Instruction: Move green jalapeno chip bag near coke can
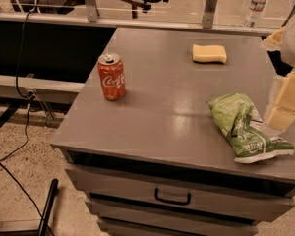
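Green jalapeno chip bag sits well apart from the coke can; tool just beside the bag, it's spread wide.

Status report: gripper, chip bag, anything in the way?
Gripper at right edge, beside green jalapeno chip bag. Bag on table, far from coke can. Yellow sponge behind, off the direct path.

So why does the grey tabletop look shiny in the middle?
Camera view: light reflects as pale glare on the table between the coke can and green jalapeno chip bag; the bag's foil glints; the gripper, at the right edge beside the bag, looks warm yellow.
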`<state>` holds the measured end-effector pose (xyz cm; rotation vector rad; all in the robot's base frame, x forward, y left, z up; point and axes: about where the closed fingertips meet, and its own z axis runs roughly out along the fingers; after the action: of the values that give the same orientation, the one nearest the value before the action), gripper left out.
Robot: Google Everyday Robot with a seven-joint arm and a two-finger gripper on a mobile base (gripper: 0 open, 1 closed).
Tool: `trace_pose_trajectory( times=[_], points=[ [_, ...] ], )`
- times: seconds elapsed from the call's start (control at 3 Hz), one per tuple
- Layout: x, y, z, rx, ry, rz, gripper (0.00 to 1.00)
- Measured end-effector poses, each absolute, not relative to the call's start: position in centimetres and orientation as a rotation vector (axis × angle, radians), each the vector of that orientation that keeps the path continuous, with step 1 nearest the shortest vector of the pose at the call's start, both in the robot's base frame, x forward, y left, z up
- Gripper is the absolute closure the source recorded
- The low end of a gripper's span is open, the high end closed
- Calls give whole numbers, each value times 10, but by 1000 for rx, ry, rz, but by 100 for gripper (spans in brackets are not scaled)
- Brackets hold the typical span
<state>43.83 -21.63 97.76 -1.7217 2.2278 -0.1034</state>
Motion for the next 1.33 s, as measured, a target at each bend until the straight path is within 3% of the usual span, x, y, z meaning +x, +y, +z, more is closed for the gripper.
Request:
trace_pose_trajectory(
  times=[0.67,1.33],
  points=[
    [442,-221,973,-1697,2266,-121,0],
    [457,-257,891,-1571,2464,-19,0]
  ],
)
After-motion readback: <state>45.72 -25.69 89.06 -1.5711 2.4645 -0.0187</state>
